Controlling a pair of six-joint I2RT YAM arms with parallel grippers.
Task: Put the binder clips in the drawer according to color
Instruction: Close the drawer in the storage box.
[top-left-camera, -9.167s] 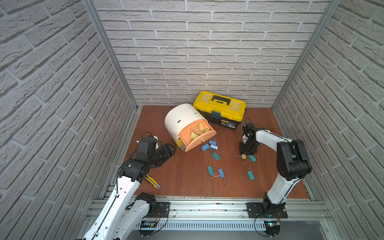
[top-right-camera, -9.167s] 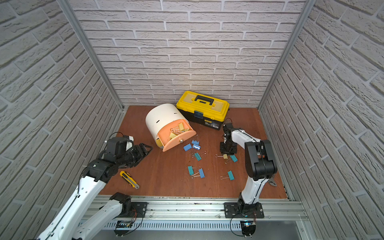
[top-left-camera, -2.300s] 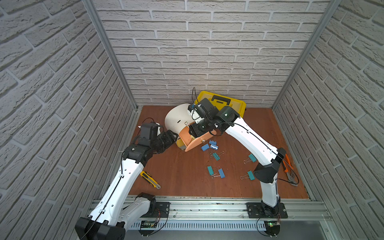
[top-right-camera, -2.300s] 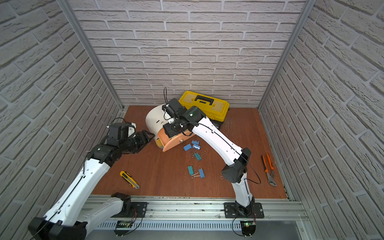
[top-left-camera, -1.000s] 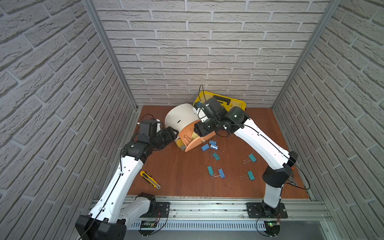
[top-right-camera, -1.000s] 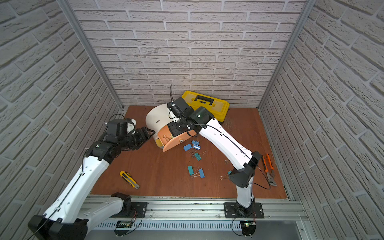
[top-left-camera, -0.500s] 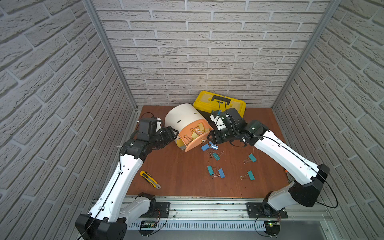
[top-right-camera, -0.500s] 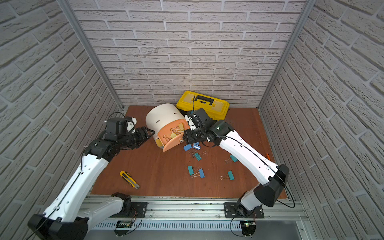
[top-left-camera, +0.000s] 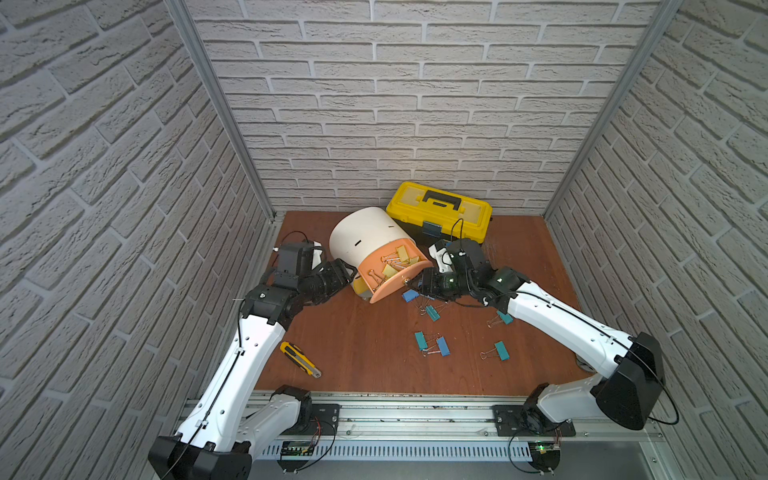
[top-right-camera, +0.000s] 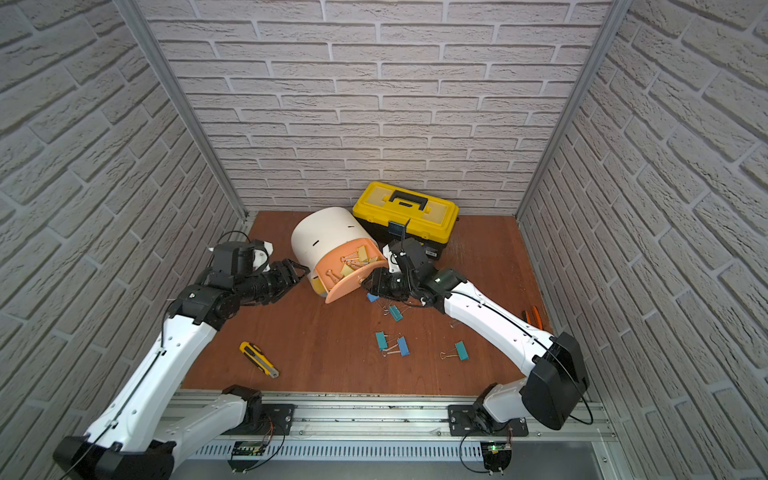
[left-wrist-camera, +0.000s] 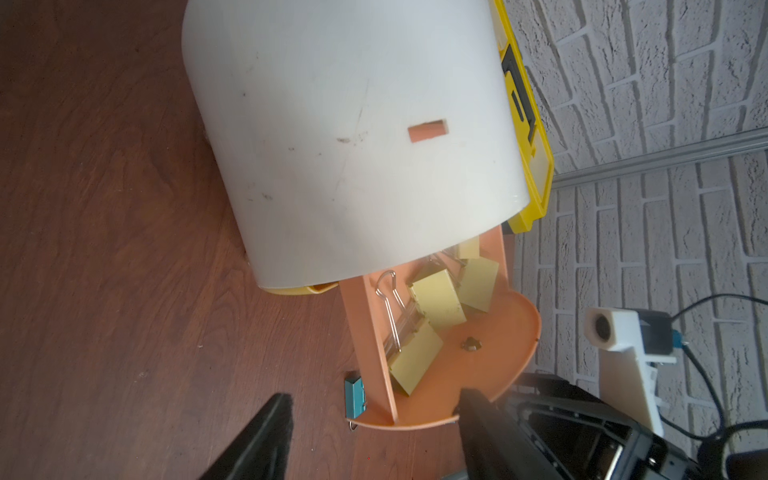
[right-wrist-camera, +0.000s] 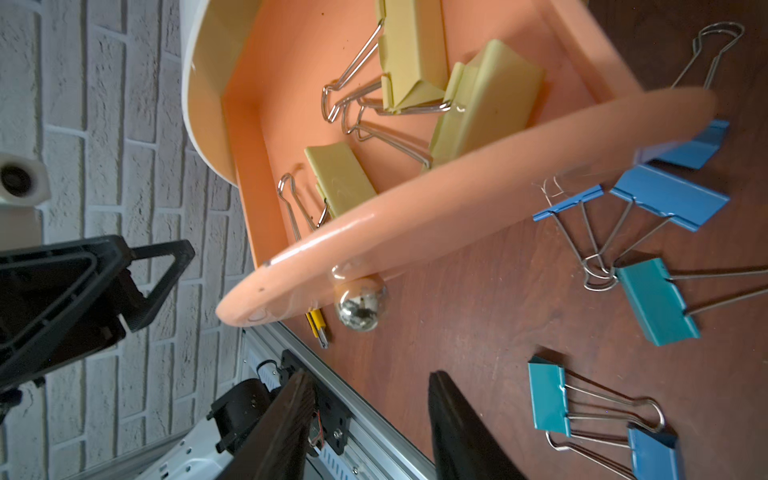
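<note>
Just changed: my right gripper (top-left-camera: 412, 284) has come off the top of the peach drawer (top-left-camera: 390, 287) and moved in front of it, on the right. A couple of seconds ago it hung over the open tray.
Right gripper state: fingers apart and empty, pointed at the drawer's knob (right-wrist-camera: 360, 305) with a gap left to it.
Gone from the table: one of the yellow clips (top-left-camera: 401, 253) lay out on the right of the table (top-left-camera: 374, 370) some seconds back. That spot is bare now, so I take it as delivered.
Peach drawer: pulled out of the white cabinet (top-left-camera: 361, 237) toward the near right, holding only yellow that I can see.
Left gripper: the left gripper (top-left-camera: 345, 272) has moved up close to the cabinet's left side. Its fingers are spread, with nothing between them.
Left on the table: blue clips (right-wrist-camera: 669, 203) lie just right of the drawer front. The teal clips (top-left-camera: 501, 350) are scattered from there toward the near right.
What it means: I see no yellow on the table, so that colour looks finished. I judge the next step is to shut the peach drawer and open another for blue or teal.
Risk: a push on the front could slide the cabinet, so the left gripper may need to brace it.
</note>
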